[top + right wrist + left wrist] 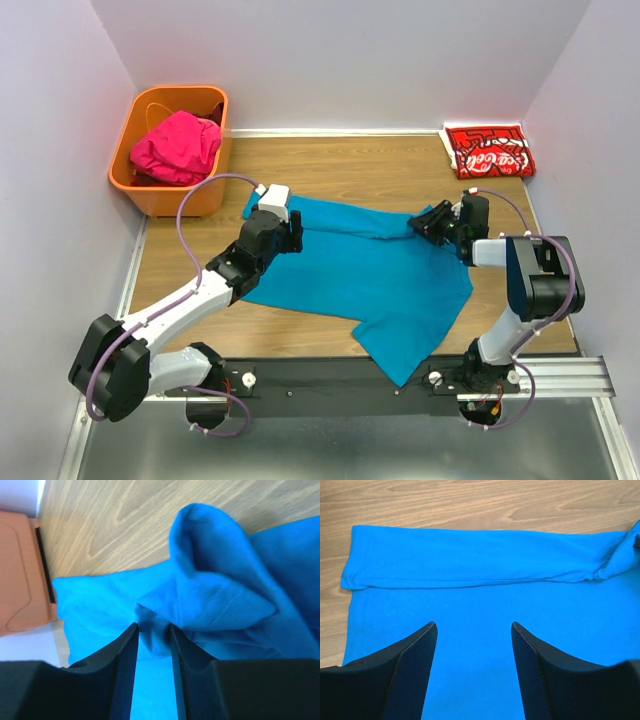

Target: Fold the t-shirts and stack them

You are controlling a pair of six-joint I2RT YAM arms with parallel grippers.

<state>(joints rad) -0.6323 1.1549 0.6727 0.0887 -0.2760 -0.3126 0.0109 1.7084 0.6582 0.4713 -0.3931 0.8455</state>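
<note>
1. A plain teal-blue t-shirt (370, 280) lies spread across the middle of the wooden table (340, 160) between the two arms. Its far edge is turned over into a long flat band, and one corner trails onto the black mounting rail (320, 375) at the near edge.
2. The left gripper (472, 627) hangs over the smooth cloth near the shirt's left end with its fingers spread wide and nothing between them.
3. The right gripper (152, 627) sits at the right end of the folded band. Its jaws are drawn narrow around a bunched, raised fold of the blue cloth (whether they actually pinch it cannot be told from the wrist view).
4. A red t-shirt (490, 152) with white Coca-Cola script lies folded flat in the far right corner, well apart from the blue one.
5. A magenta-pink t-shirt (177, 147) sits crumpled inside the orange plastic basket (185, 200) in the far left corner, just beyond the left arm's wrist.
6. The cloth heaped in front of the right gripper's fingers hides the part of the band behind it.
</note>
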